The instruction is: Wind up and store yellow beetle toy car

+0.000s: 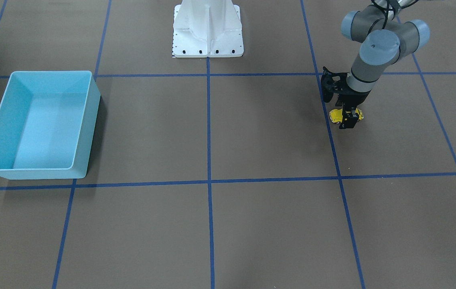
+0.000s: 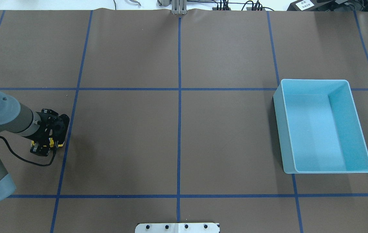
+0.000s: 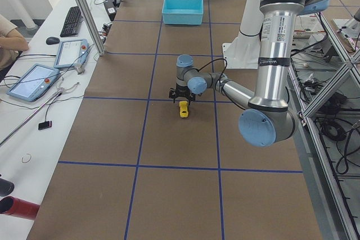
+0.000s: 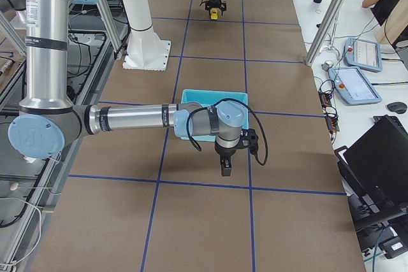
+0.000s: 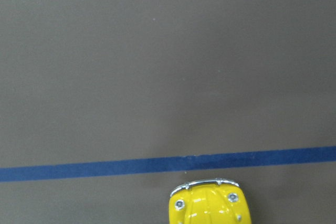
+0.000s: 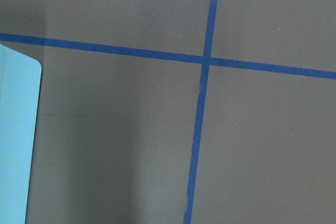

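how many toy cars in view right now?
1. The yellow beetle toy car is on the robot's left side of the table, at the left pincer, beside a blue tape line. The light blue bin looks empty; none seems hidden.

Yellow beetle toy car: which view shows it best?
Exterior left: the yellow beetle toy car shows nearly whole, though small. Front-facing and overhead: the left gripper covers much of it. Left wrist: only a bumper end. Exterior right: a speck. Right wrist: nothing.
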